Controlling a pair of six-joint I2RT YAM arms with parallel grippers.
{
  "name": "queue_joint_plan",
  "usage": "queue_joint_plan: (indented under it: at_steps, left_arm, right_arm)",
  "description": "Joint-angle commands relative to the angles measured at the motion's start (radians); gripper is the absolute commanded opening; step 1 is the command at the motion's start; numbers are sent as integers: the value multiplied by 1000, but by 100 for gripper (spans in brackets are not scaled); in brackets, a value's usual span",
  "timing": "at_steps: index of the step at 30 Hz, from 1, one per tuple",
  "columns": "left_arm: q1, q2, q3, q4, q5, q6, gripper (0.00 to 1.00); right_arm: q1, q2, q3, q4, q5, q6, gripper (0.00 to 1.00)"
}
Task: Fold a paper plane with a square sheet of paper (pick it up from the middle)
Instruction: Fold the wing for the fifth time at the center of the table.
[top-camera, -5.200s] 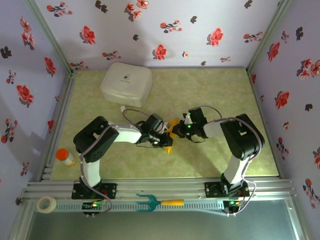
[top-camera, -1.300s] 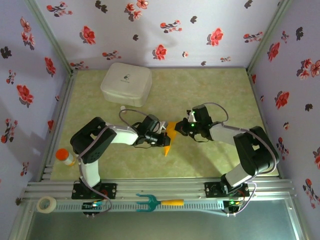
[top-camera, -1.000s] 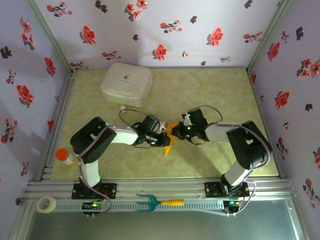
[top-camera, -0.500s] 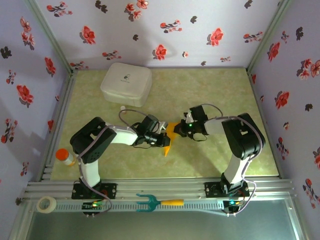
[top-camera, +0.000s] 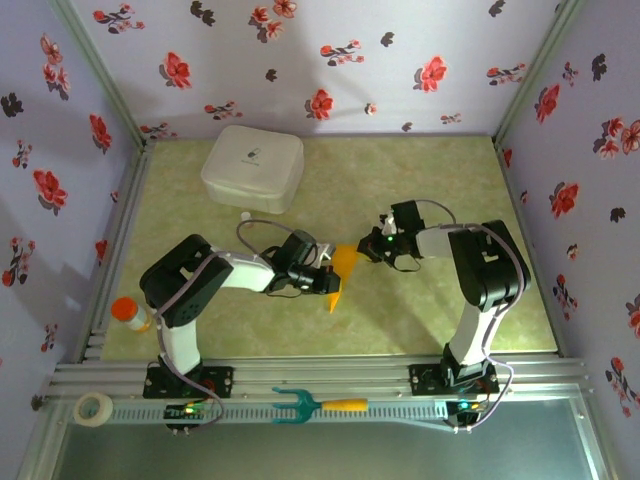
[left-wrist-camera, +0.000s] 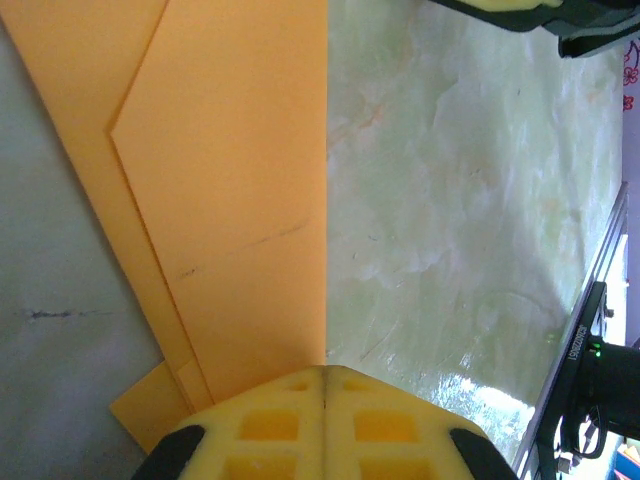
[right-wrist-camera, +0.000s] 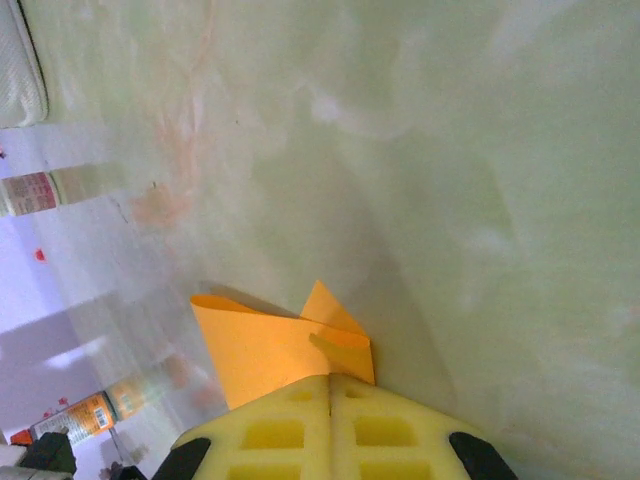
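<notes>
The paper plane (top-camera: 343, 272) sits near the middle of the table (top-camera: 250, 330), with its tip toward the near edge. The left gripper (top-camera: 327, 283) is closed on its long edge. The right gripper (top-camera: 370, 249) is closed too, its fingertips at the plane's far end; whether it grips there I cannot tell.

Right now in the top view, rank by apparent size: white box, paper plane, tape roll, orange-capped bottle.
1. white box
2. paper plane, partly hidden
3. tape roll and orange-capped bottle look alike; not ranked.
</notes>
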Motion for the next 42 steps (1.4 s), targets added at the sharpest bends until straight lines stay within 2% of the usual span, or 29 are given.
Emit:
queue_joint_plan:
  at_steps: [1, 7, 14, 18, 22, 24, 32, 38, 42]
  left_arm:
    - [-2, 41, -68, -206, -21, 8, 0]
    - [-2, 39, -73, -203, -21, 8, 0]
    - [-2, 39, -72, -203, -20, 12, 0]
    - [-3, 37, -71, -205, -18, 12, 0]
    - [-2, 36, -67, -206, -18, 12, 0]
    - [-3, 36, -63, -206, -18, 12, 0]
    - [-2, 28, -48, -210, -16, 9, 0]
    - [-2, -14, -31, -224, -5, 2, 0]
    - [-3, -83, 14, -265, -2, 1, 0]
  right_arm:
    - [-26, 28, 32, -69, 158, -32, 2]
    - [-26, 20, 87, -159, 218, -54, 2]
    - [-26, -17, 136, -215, 223, -79, 2]
    - [-26, -94, 128, -209, 176, -72, 4]
    - [-6, -154, 67, -105, 78, -27, 4]
    - [22, -151, 40, -53, 22, 2, 4]
    - [99, -59, 16, -6, -10, 6, 2]
    - [101, 23, 18, -90, 80, -37, 0]
    - [101, 24, -2, -125, 129, -46, 0]
